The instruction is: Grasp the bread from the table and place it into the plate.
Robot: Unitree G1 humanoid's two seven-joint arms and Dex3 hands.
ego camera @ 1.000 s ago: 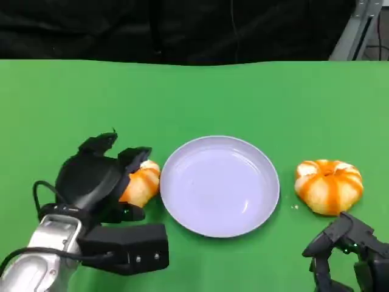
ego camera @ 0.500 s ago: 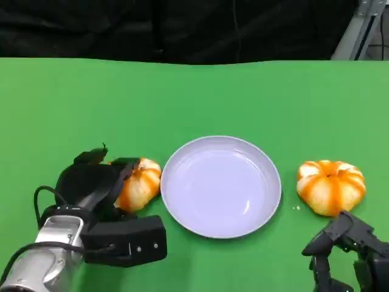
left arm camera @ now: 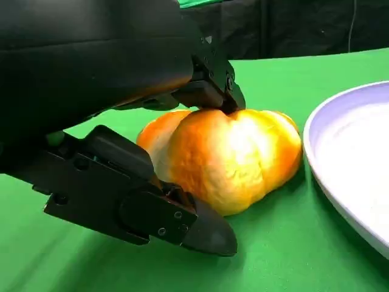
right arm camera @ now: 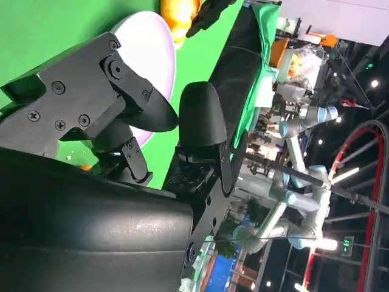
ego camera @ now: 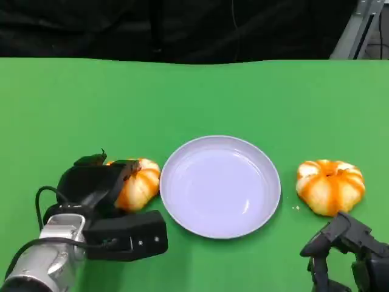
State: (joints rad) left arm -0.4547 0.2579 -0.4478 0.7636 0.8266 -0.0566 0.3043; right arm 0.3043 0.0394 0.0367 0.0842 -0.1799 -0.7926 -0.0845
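Two round orange-and-white breads lie on the green table. The left bread [ego camera: 141,181] sits just left of the pale lilac plate [ego camera: 182,210]. My left hand [ego camera: 91,185] is open around its left side. In the left wrist view a finger [left arm camera: 209,91] presses on top of this bread [left arm camera: 237,158] and the thumb [left arm camera: 182,222] lies against its lower near side; it still rests on the table beside the plate rim [left arm camera: 340,182]. The second bread [ego camera: 330,185] lies right of the plate. My right hand [ego camera: 343,249] hangs just in front of it, fingers closed and holding nothing.
The green cloth runs back to a black backdrop at the table's far edge. A grey metal frame [ego camera: 355,27] stands at the back right. The right wrist view looks past my right hand [right arm camera: 121,115] to the plate [right arm camera: 155,55] and lab equipment beyond.
My left hand has dropped lower over the left bread and its fingers are still open. The bread, the plate and my right hand have stayed where they were.
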